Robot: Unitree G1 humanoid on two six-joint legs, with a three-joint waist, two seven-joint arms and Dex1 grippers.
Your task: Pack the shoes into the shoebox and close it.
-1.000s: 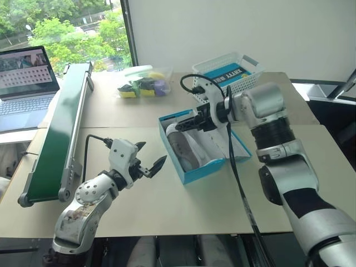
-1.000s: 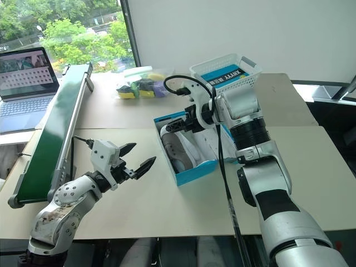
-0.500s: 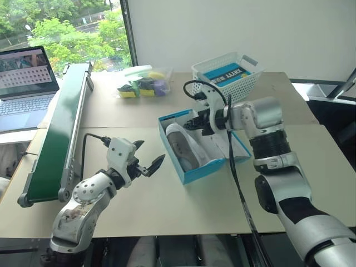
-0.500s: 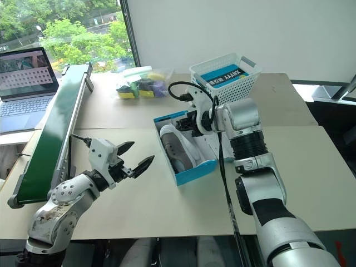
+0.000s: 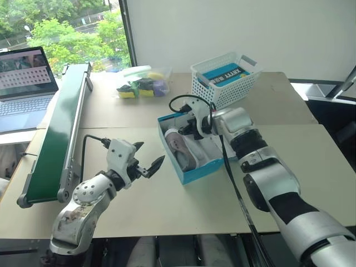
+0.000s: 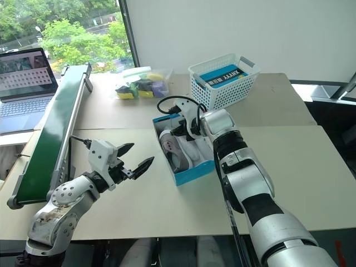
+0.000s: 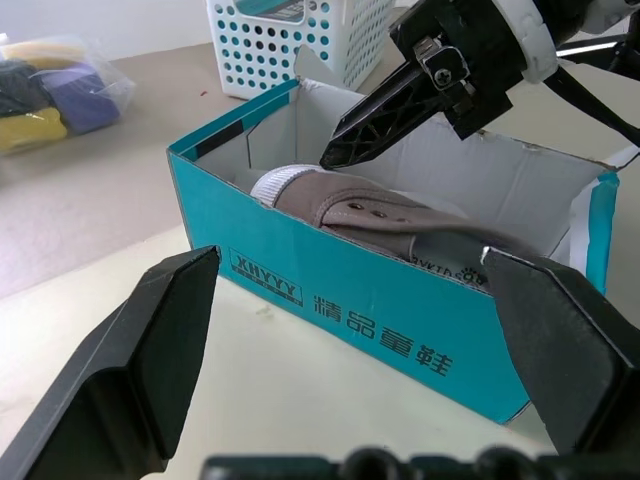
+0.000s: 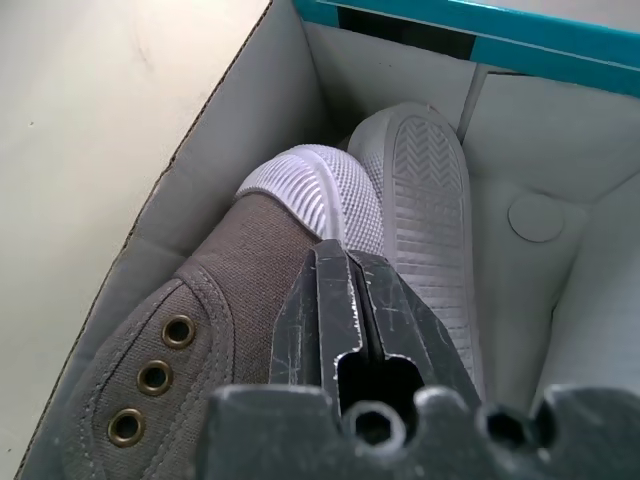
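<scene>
Compared with one second ago, your right gripper (image 5: 183,128) has come down and forward: before it hung above the box (image 5: 196,172) at its far left part, now its tips are low at the far left corner of the box, inside the walls. The right arm is also more stretched and lower over the box. The left gripper (image 5: 149,163) has not changed place.

The right gripper is closed now, finger against finger, and it holds nothing. In the right wrist view its tips (image 8: 345,275) lie just over the toe of the grey shoe (image 8: 210,300), at the white rubber cap; I cannot tell if they touch it. The second shoe (image 8: 425,200) lies beside it on its side, sole turned toward the camera, close to the same tips.

Both shoes are inside the box, and the box stands open on the table (image 5: 178,211). The left gripper is wide open and empty, near the box's left side but apart from it.
</scene>
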